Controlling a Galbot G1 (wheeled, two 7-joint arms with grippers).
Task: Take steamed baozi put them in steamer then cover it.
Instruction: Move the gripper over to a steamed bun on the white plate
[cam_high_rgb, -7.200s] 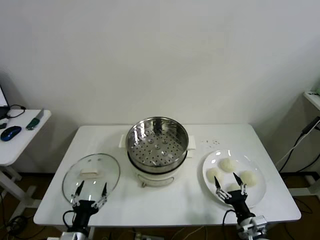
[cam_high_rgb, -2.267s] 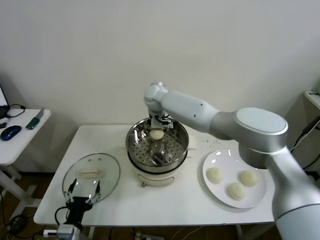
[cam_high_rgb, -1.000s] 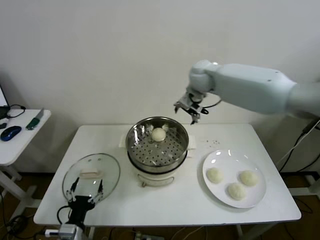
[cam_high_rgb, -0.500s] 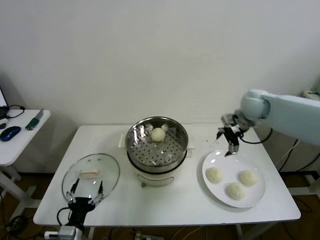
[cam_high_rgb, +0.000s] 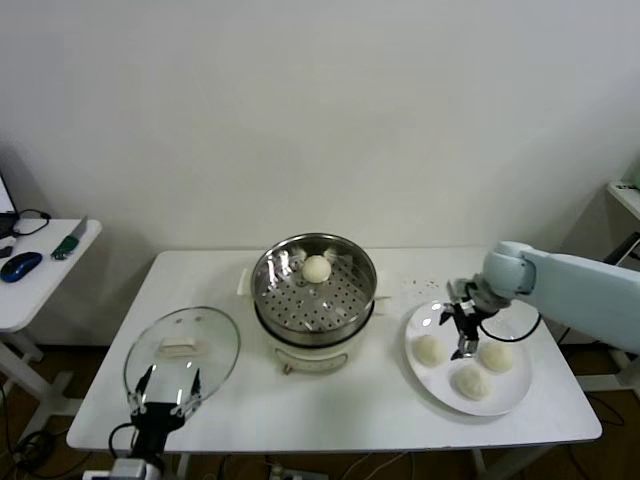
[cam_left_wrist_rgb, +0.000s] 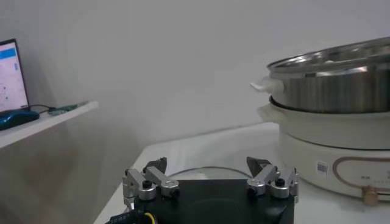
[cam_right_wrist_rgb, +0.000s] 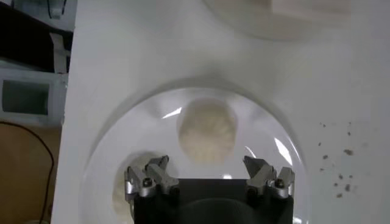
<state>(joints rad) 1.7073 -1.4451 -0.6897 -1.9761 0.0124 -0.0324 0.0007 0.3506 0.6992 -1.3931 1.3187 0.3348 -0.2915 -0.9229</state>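
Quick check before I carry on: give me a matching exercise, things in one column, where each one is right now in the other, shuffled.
Things:
1. glass lid
2. bun apart from the others
3. right gripper
4. left gripper

Places:
A. inside the steamer
B. open, over the white plate among three buns
C. flat on the table, left of the steamer
D. open, low at the table's front edge by the lid

Pairs: 1-C, 2-A, 3-B, 4-D
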